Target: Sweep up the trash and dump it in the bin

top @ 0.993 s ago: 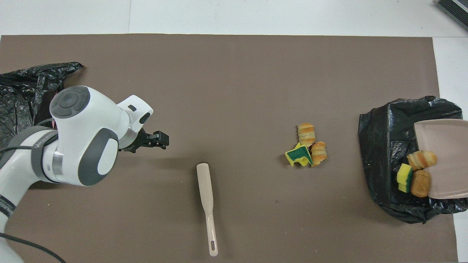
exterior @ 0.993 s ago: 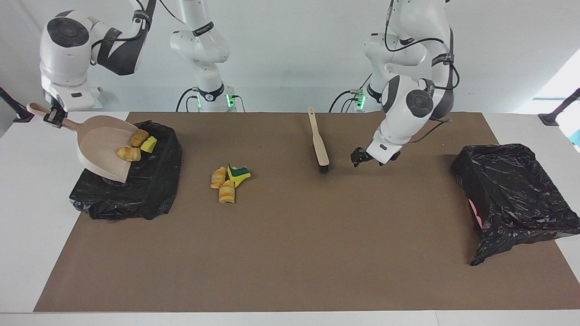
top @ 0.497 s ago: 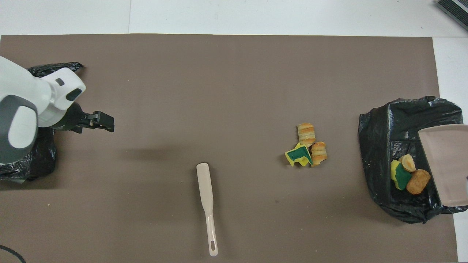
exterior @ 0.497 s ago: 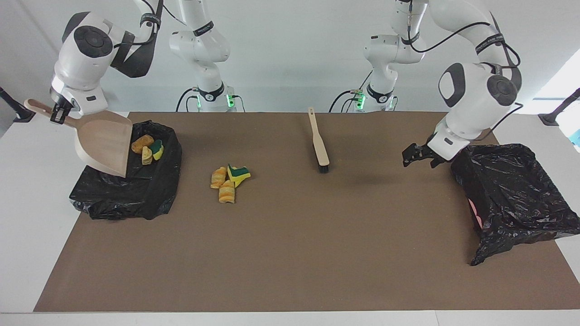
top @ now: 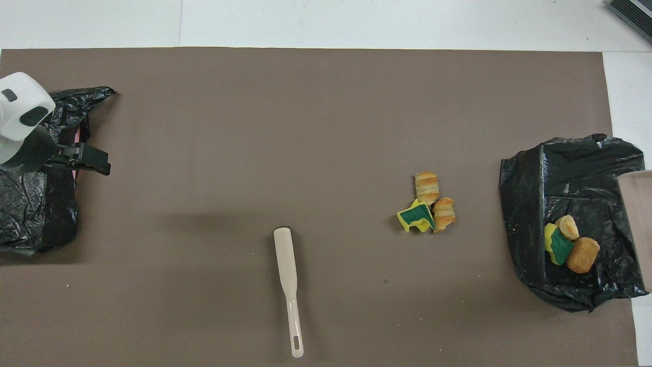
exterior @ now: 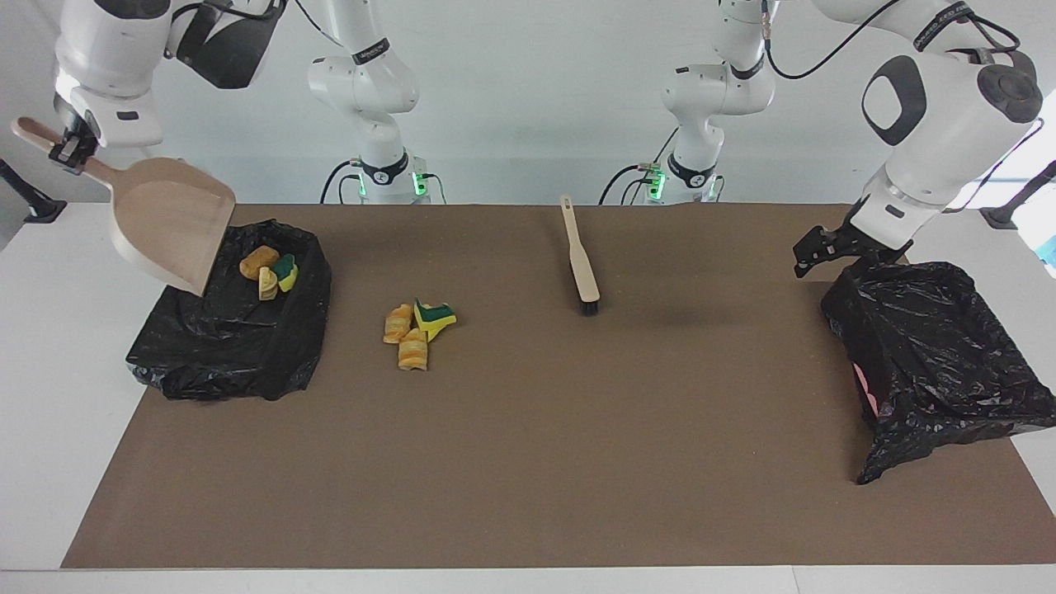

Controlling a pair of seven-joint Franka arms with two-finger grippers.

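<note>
**STATUS: DUSTPAN EMPTY OVER BIN, THREE SCRAPS ON COUNTER**

Clock directions are read on the overhead view, with 12 o'clock pointing away from the robots and the dial centred on the counter.

1. Counter: carries a brown mat that covers most of its surface.
2. Spare bin: lined in black bag, at 9 o'clock, at the left arm's end. The left jaws hang over its inner edge, spread apart and holding nothing.
3. Target bin: lined in black bag, at 3 o'clock, at the right arm's end.
4. Dustpan: beige, raised over the target bin and tilted mouth-down, with nothing on its blade. The right jaws are clamped on its handle.
5. Brush: beige with black bristles, lying flat on the mat at 6 o'clock, touched by nothing.
6. Binned trash: three scraps lie together inside the target bin.
7. Loose trash: three scraps lie clustered and touching on the mat, between the dial centre and the target bin, toward 3 o'clock.
</note>
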